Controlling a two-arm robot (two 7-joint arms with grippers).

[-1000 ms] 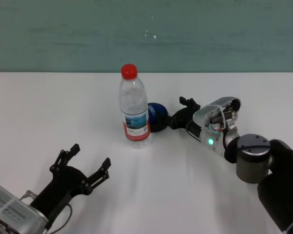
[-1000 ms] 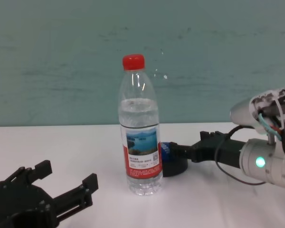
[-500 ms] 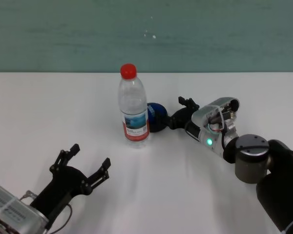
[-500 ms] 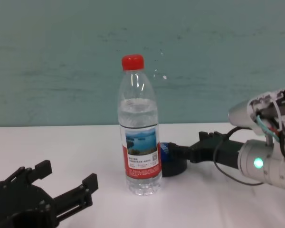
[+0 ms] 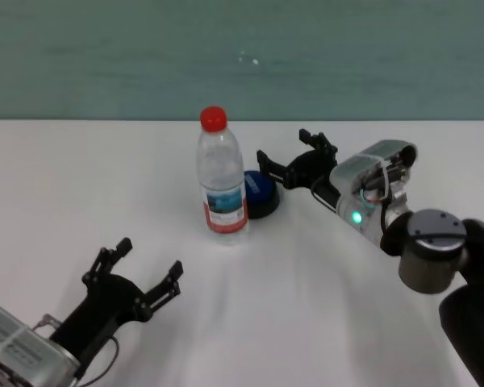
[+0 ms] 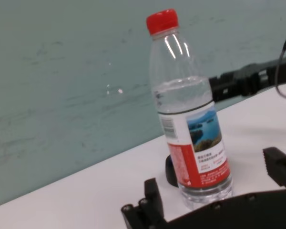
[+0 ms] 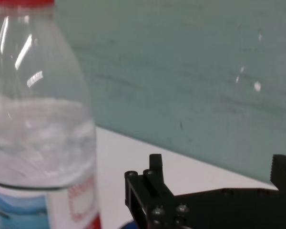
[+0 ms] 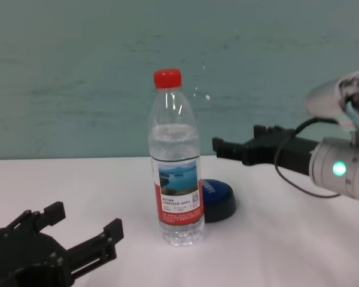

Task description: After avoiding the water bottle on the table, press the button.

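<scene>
Your right pincer [image 5: 294, 158], fingers spread, hovers above the blue button [image 5: 260, 193] beside the water bottle [image 5: 221, 173]; your left pincer [image 5: 143, 272] is held spread above the near worktop [image 5: 323, 322].

No wording can be read. The water bottle [image 8: 176, 173] bears a label [image 8: 180, 192] with a lake photo, a barcode and print too small to make out; the button [image 8: 216, 199] carries illegible white lettering.
</scene>
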